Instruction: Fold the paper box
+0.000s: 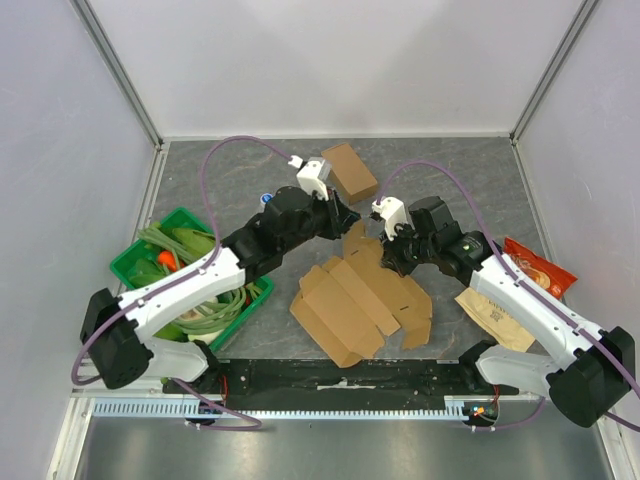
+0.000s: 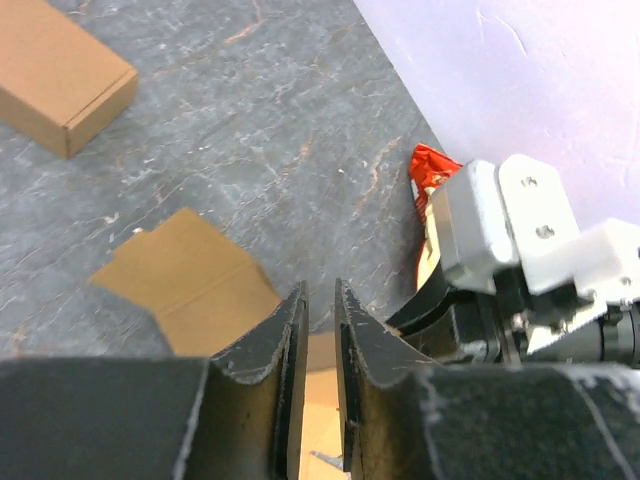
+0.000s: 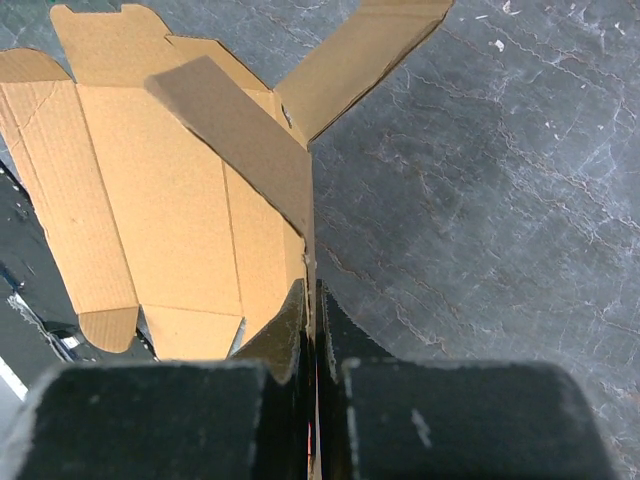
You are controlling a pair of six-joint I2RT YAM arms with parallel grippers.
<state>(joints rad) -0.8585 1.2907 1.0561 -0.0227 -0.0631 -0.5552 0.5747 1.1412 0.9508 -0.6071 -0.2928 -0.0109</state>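
Under both grippers: a flat brown corrugated cardboard box blank (image 1: 355,300) is spread out, one flap raised.
Handling: judged light, stiff across panels, bendable at creases, easily torn; best taken at flap edges.
Right gripper (image 3: 311,292): closed, the upright flap (image 3: 240,140) is pinched.
Left gripper (image 2: 320,292): parted by a narrow gap, nothing seen held, well above the cardboard.

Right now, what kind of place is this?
Probably a robot test cell in a lab: two robot arms bolted to the table, plain white walls boxing it in, and practice things like an unfolded cardboard box and a green basket.
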